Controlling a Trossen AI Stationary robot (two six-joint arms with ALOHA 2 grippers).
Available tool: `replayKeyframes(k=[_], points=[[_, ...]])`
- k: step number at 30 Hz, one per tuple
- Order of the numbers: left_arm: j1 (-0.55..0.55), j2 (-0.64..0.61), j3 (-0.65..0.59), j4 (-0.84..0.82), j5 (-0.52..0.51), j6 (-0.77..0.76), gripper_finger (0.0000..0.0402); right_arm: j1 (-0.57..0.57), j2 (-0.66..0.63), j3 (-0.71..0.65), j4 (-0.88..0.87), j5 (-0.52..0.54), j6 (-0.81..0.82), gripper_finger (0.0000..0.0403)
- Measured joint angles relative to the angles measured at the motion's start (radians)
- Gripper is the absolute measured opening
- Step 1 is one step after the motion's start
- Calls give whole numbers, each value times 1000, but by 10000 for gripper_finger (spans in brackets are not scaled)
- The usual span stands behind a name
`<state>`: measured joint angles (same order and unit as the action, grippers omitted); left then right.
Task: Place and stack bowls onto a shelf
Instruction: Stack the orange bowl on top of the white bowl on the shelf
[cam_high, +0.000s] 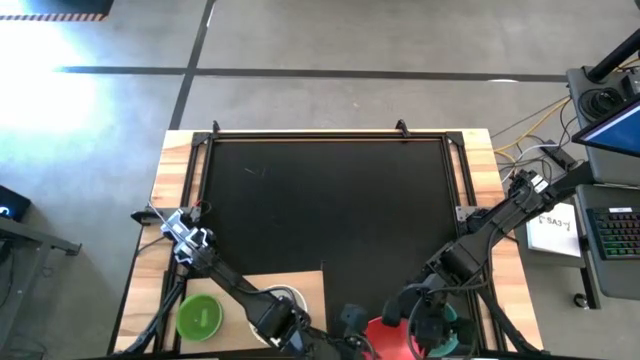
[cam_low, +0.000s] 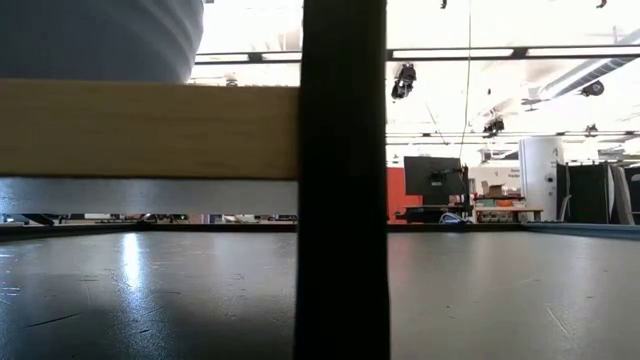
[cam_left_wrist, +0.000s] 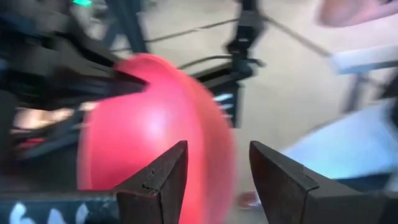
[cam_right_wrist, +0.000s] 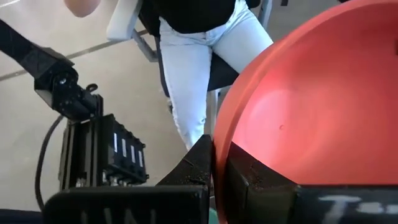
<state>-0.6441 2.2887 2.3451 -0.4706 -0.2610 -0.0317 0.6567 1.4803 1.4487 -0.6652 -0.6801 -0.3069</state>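
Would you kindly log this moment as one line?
right gripper: shut on red bowl | left gripper: open at bowl | green bowl: on shelf

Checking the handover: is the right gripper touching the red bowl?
Touching. Right wrist view shows the right gripper shut on the red bowl, its rim pinched between the fingers.

Looking straight down over the black mat (cam_high: 330, 200) from above; level across it at table height, behind a dark post (cam_low: 345, 180); both wrist views close against the same red bowl (cam_left_wrist: 155, 124), from opposite sides.
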Motion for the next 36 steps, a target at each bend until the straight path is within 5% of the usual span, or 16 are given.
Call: replayKeyframes(k=[5, 16, 20, 31, 36], points=[[8, 0, -1, 11, 102, -38, 144, 0, 0, 0, 1, 0, -41, 8], [32, 0, -2, -18, 264, -54, 12, -1, 0, 0, 29, 15, -120, 9], [37, 0, -2, -31, 323, -58, 7, 1, 0, 0, 68, 64, -45, 13], [45, 2, -3, -79, 334, -65, 0, -15, -2, 65, 48, 90, 84, 110], [52, 2, -3, -120, 334, -83, 0, -22, -10, 177, -160, 274, 149, 153]])
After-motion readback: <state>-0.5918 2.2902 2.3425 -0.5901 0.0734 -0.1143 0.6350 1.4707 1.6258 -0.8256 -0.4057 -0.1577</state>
